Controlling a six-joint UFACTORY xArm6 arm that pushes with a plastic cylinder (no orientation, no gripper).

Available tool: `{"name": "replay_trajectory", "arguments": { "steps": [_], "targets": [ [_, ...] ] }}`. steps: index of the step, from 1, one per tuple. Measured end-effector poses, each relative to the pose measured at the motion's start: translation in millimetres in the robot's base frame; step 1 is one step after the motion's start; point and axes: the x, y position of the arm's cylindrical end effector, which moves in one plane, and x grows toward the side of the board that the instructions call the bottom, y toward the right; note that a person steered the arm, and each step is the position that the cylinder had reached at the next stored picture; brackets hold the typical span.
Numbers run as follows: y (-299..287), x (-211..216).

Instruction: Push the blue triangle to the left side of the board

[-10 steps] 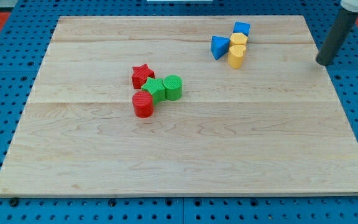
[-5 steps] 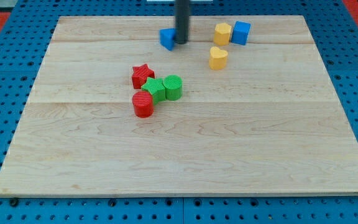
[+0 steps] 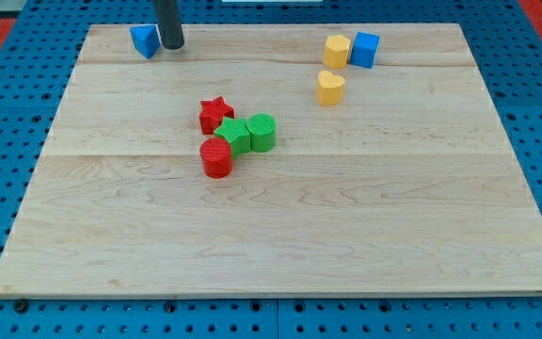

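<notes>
The blue triangle (image 3: 143, 40) lies near the board's top edge at the view's upper left. My tip (image 3: 172, 46) stands right beside it on its right, touching or nearly touching it. The dark rod rises from the tip out of the view's top.
A red star (image 3: 215, 114), a green star-like block (image 3: 234, 136), a green cylinder (image 3: 263, 132) and a red cylinder (image 3: 216, 158) cluster left of centre. A yellow block (image 3: 337, 49) and a blue cube (image 3: 365, 48) sit at the upper right, a yellow heart (image 3: 329, 87) below them.
My tip swept from the board's right edge across the top to the upper left, pushing the blue triangle leftwards out of the yellow and blue group, which shifted apart.
</notes>
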Motion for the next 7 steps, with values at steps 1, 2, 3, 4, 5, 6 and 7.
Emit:
{"name": "replay_trajectory", "arguments": {
  "steps": [1,2,3,4,5,6,7],
  "targets": [
    [0,0],
    [6,0],
    [14,0],
    [20,-2],
    [28,-14],
    [77,-14],
    [126,-12]
  ]
}}
